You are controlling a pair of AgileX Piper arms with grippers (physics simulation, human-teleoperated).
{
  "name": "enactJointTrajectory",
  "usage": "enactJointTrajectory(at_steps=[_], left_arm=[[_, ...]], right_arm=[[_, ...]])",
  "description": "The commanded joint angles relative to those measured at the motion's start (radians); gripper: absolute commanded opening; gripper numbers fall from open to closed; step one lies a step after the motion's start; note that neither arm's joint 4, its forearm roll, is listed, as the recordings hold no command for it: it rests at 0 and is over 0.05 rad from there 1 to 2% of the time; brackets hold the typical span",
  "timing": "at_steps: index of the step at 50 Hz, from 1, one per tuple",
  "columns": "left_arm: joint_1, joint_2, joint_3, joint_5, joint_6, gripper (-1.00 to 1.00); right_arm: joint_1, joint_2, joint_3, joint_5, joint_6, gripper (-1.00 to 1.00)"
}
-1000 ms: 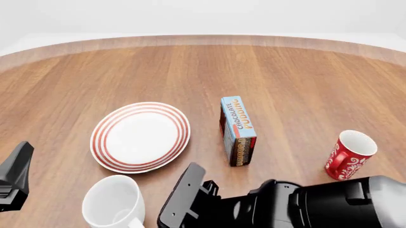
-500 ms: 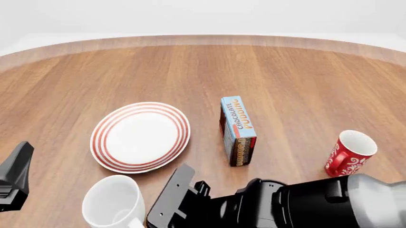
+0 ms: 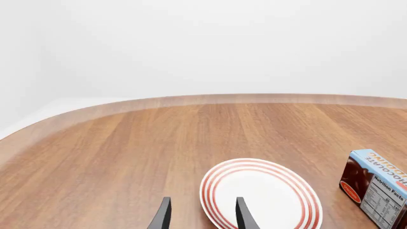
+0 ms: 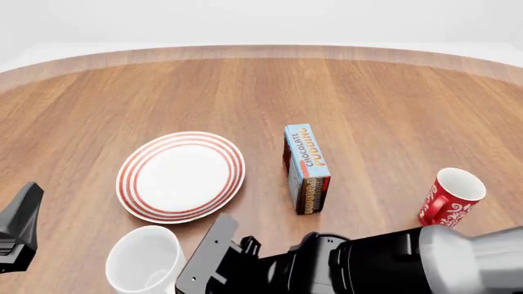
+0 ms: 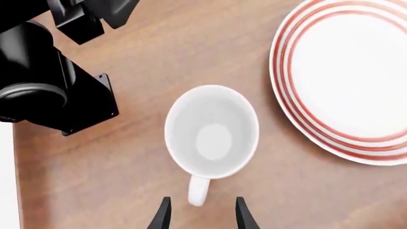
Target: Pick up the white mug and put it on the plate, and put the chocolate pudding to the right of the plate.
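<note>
- White mug (image 4: 146, 260) sits upright at the near edge of the worktop (image 4: 384, 104), toward the near-left corner, mouth up and empty; handle points to the near edge.
- Right end effector (image 5: 199, 214) hangs above the mug w/ fingers apart; in the right wrist view the handle (image 5: 198, 190) lies just ahead of the gap, no contact seen. In the front view only its dark body (image 4: 208, 260) shows, just right of the mug.
- Left end effector (image 3: 201, 218) is at the near-left edge, fingers apart, holding nothing; front view shows just a black wedge (image 4: 21, 223) of it, left of the mug.
- Plate (image 4: 180, 176), white w/ red rings, lies flat just beyond the mug, left of centre, nothing on it.
- Chocolate pudding (image 4: 307, 167) carton stands on a long narrow side right of the plate, near but apart; blue lettered face up, long axis running near-to-far.
- Red mug (image 4: 450, 198) w/ white swirls is upright toward the right edge, well apart from the carton.
</note>
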Motion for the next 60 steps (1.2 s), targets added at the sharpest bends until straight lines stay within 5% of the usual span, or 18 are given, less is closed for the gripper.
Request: enactJointTrajectory(at_steps=[1,46,47,60], left_arm=[[0.000,0.000,0.000,0.000,0.000,1.00],[0.000,0.000,0.000,0.000,0.000,1.00],[0.000,0.000,0.000,0.000,0.000,1.00],[0.000,0.000,0.000,0.000,0.000,1.00]], right_arm=[[0.006,0.020,-0.016,0.000,0.004,1.00],[0.005,0.074,-0.027,-0.028,0.023,1.00],[0.005,0.074,-0.027,-0.028,0.024,-1.00],[-0.009,0.055,-0.024,-0.022,0.018,-1.00]])
